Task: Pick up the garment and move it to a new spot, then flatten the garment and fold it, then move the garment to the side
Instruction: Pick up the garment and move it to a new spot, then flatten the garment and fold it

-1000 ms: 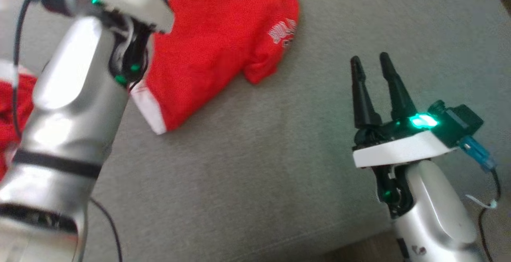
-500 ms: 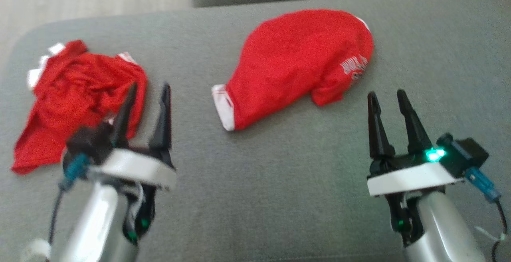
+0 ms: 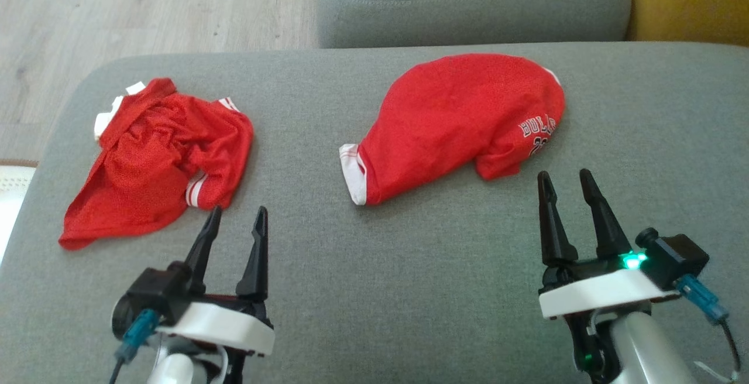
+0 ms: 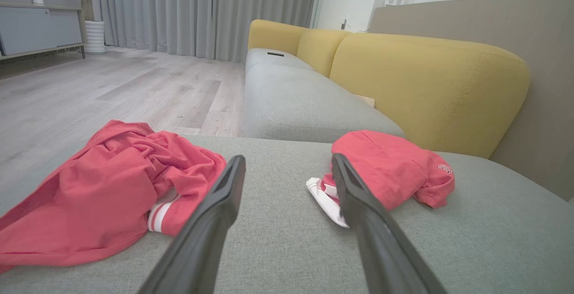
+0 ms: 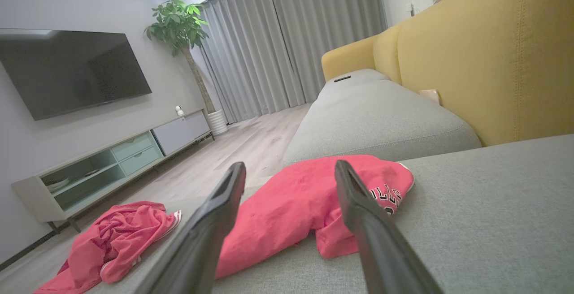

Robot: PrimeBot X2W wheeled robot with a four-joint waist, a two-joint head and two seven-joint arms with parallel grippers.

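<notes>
The left gripper [image 3: 239, 211] and right gripper [image 3: 564, 174] hang wide open and empty over the grey sofa seat [image 3: 374, 290], one near the crumpled red jersey [image 3: 158, 161], the other near the mounded Bulls jersey [image 3: 462, 115]. A shallow pinch could catch a single mesh layer and drag it into a worse heap.

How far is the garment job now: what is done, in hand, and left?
Done, it seems: no folding yet; the lettered red garment lies in a loose mound on the grey cushion. In hand: nothing; the left gripper and right gripper are open and empty. Left: neither red garment is yet flattened or folded.
</notes>
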